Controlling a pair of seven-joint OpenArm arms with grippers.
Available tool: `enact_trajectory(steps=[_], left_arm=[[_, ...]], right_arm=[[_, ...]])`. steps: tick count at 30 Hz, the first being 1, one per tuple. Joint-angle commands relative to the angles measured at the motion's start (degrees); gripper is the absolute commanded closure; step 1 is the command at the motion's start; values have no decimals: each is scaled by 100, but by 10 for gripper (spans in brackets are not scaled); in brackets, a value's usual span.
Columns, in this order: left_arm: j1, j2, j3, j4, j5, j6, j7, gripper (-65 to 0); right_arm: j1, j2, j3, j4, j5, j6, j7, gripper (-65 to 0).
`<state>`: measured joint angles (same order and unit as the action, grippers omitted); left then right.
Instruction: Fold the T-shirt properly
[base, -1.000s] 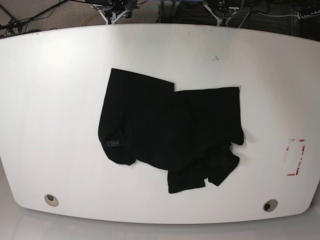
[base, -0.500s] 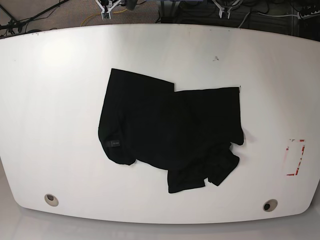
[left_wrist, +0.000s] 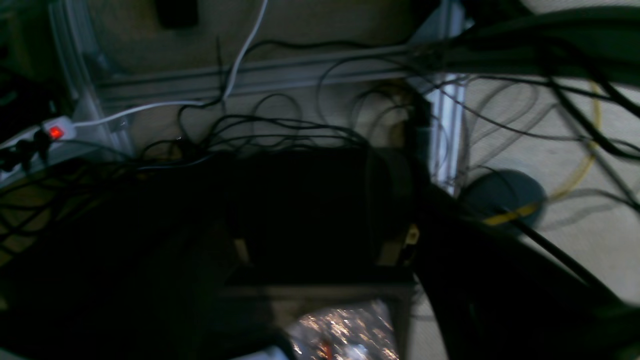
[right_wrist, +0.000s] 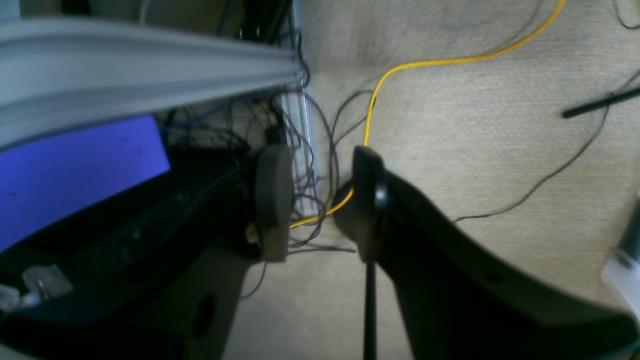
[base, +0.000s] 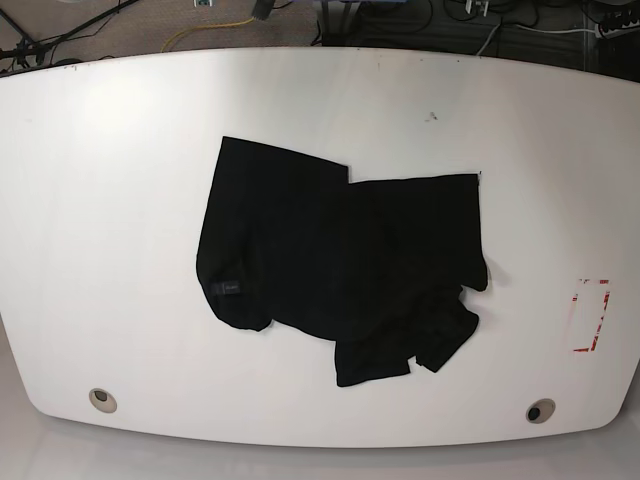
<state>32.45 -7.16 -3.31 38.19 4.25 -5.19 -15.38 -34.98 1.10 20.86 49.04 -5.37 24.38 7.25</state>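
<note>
t-shirt (base: 340, 260) lies crumpled on the white table (base: 110, 200), roughly mid-table, a bit toward the base view's right and near edge. neither arm is over the table in the base view, nothing touches the cloth

right gripper (right_wrist: 320, 200) seen from its wrist cam: jaws spread apart with a clear gap, nothing between them, only floor, dark cables and a yellow cable (right_wrist: 450, 62) behind. left gripper: the left wrist view is dark and blurred, just cables and floor, cannot tell if its jaws are spread or pressed together

shirt layout: long axis runs diagonal, from the upper-left corner down to the bunched lower-right end. upper-left part is flat-ish with a straight edge, lower right is wadded with overlapping flaps. small tag (base: 229, 287) sits near the left lower lobe, so the neck is probably on that side, not sure. which end is the hem cannot be told for certain

step in hand, as a guess: reach in and flatten before any fold. to do it well, bring both arms over the table and pick two separated points on the outer edge, one on the flat upper-left corner, one on the bunched lower-right flap. pinch a single layer only, pull apart along the long axis to spread it. keep lifts low so the fabric doesn't drag off the near edge
</note>
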Motion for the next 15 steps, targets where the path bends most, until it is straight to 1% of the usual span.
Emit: enact_trajectory(steps=[1,6,9,11,15], left_arm=[[487,-185,19,624,10,-30,-58,-283],[1147,-256,10,1565,1,-30,-58,-283],[1481,-352,10,2031,1,-30,-58,-283],[1709,-344,10,2444,1,-30,-58,-283],[2210,-352,-139,3156,-8,-30,-58,-283]], right_arm=[[-462,35,10,587,268,28,53,-197],[-1297,8,10,1791,646,45,-289,-197],[-1737,8,10,2371,989,195,-316,-197],[-2036,8,10,2881,1244,256,-492,-197],[-2519,8,10,3699,1614,256,-843,-197]])
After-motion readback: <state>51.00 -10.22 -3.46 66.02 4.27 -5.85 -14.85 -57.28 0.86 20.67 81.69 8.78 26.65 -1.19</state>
